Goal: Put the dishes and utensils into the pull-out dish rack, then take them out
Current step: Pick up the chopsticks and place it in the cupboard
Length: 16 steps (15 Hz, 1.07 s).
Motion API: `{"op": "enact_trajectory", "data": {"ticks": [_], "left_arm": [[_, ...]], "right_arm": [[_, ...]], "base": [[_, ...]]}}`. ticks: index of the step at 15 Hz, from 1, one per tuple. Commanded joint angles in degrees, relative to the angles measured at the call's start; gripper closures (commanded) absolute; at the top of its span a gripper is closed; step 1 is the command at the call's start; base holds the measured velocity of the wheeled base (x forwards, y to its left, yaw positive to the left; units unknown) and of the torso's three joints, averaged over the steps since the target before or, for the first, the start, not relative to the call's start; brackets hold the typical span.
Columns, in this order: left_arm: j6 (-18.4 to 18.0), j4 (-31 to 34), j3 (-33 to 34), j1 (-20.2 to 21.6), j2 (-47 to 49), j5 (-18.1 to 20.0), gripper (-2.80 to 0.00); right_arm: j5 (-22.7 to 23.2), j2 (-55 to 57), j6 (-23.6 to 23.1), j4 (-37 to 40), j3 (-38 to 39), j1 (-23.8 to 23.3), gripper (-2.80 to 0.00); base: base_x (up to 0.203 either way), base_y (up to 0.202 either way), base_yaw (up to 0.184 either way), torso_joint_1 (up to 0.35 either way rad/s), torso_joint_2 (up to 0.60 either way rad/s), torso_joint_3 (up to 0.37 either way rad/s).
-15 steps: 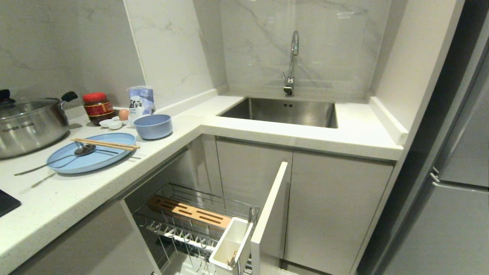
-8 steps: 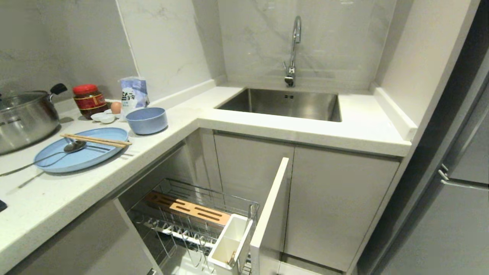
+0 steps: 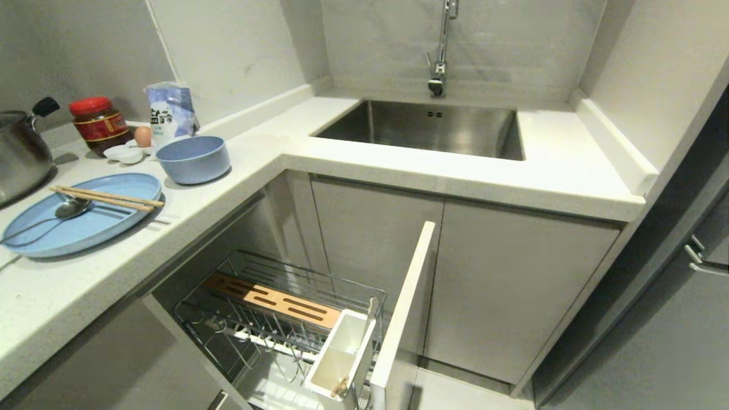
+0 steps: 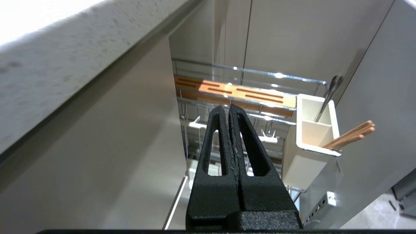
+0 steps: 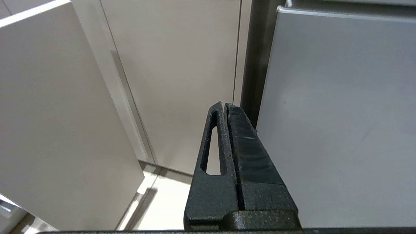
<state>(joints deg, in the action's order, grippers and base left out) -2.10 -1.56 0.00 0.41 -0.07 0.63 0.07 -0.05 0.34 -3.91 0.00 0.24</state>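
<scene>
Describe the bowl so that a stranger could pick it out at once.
Start at the steel sink and follow the white counter round its corner to the left. There the bowl stands, just before the flat oval plate that carries chopsticks and a spoon. It is the only deep, round, pale-blue dish; the saucers behind it are tiny and white.

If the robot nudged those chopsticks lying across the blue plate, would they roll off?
Probably. The chopsticks are thin and bridge the plate rim to rim, one end overhanging, so a push could roll or tip them. They look stiff, light wood. The spoon beside them may get bumped.
</scene>
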Motion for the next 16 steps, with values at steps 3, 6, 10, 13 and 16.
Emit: {"op": "enact_trajectory", "data": {"ticks": [3, 6, 10, 13, 16], "left_arm": [[-0.2, 0.1, 0.7, 0.0, 0.0, 0.1, 0.00], [-1.5, 0.1, 0.8, 0.0, 0.0, 0.4, 0.00], [-2.4, 0.1, 0.7, 0.0, 0.0, 0.4, 0.00], [-2.5, 0.1, 0.8, 0.0, 0.0, 0.5, 0.00], [-2.4, 0.1, 0.7, 0.0, 0.0, 1.5, 0.00]], "right_arm": [[0.0, 0.0, 0.0, 0.0, 1.3, 0.0, 0.00], [0.0, 0.0, 0.0, 0.0, 1.3, 0.0, 0.00], [0.0, 0.0, 0.0, 0.0, 1.3, 0.0, 0.00], [0.0, 0.0, 0.0, 0.0, 1.3, 0.0, 0.00], [0.0, 0.0, 0.0, 0.0, 1.3, 0.0, 0.00]], "base": [[0.000, 0.000, 0.000, 0.002, 0.00, -0.200], [0.000, 0.000, 0.000, 0.005, 0.00, -0.197], [0.000, 0.000, 0.000, 0.007, 0.00, -0.198], [0.000, 0.000, 0.000, 0.006, 0.00, -0.200], [0.000, 0.000, 0.000, 0.002, 0.00, -0.169]]}}
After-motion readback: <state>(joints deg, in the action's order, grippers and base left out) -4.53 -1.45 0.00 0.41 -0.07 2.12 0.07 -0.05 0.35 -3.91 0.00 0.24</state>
